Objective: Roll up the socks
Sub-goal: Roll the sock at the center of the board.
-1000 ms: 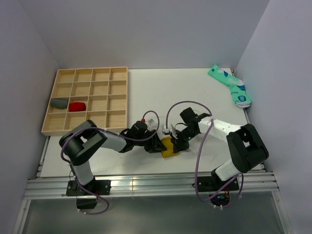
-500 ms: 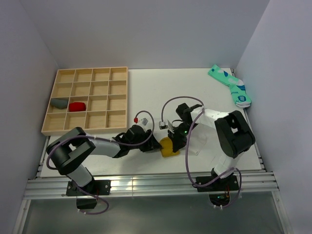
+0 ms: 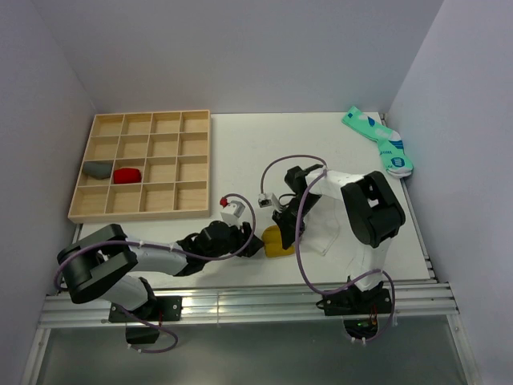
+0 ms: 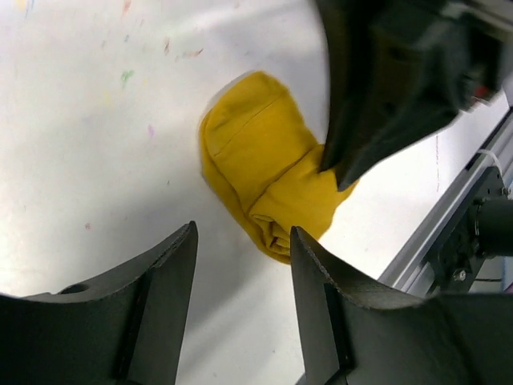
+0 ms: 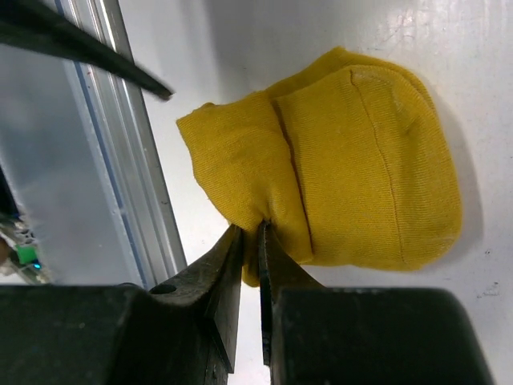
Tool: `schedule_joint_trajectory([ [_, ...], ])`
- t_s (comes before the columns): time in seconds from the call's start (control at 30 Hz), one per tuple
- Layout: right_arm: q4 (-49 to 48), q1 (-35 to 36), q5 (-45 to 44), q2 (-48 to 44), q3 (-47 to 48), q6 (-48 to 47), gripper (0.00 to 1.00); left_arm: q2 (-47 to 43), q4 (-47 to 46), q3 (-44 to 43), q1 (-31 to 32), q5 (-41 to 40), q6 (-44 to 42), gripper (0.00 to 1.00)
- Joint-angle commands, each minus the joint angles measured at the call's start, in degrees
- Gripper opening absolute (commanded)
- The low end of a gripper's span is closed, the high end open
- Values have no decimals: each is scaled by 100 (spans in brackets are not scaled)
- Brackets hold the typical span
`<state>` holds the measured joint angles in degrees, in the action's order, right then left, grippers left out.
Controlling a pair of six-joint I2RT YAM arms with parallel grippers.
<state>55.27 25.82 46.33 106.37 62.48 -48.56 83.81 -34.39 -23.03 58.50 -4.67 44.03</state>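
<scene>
- One mustard-yellow sock (image 3: 278, 241) is in view. It lies bunched on the white counter (image 3: 264, 152) close to the near edge, between the two arms' tips.
- Its long axis runs from a smooth, rounded end to a folded, doubled-over end. The folded end points toward the metal rail (image 5: 120, 160) at the counter's near edge, and the rounded end points away from it.
- The right gripper (image 5: 258, 233) has its fingers (image 5: 224, 277) almost pressed together, pinching a fold of cloth at the sock's bunched end.
- The left gripper (image 4: 243, 241) has its fingers (image 4: 160, 305) spread, with nothing between them. The sock lies just beyond their tips, apart from them.
- A plain white sock cannot be made out with any certainty on the white surface.
- The teal patterned socks (image 3: 378, 140) lie together at the far right corner, seemingly two overlapping.
- One wooden tray (image 3: 166, 146) with sixteen compartments sits at the far left.
- One grey bundle (image 3: 98, 169) is in the first compartment of the third row, and one red bundle (image 3: 127, 175) is in the compartment just beside it.
</scene>
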Motion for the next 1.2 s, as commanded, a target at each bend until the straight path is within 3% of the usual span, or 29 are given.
schedule_joint_trajectory([
  [0.0,-297,-33,-484,288,142,100,9,-172,-1260,132,47,0,-799,56],
  [0.2,-332,-42,-440,393,291,268,9,179,-1447,-342,109,650,-1414,56],
  [0.5,-394,-42,-467,464,379,470,9,1128,-1640,-774,109,1371,-1521,55],
  [1.17,-473,-60,-493,359,450,681,9,1620,-1589,-598,109,1126,-1424,52],
])
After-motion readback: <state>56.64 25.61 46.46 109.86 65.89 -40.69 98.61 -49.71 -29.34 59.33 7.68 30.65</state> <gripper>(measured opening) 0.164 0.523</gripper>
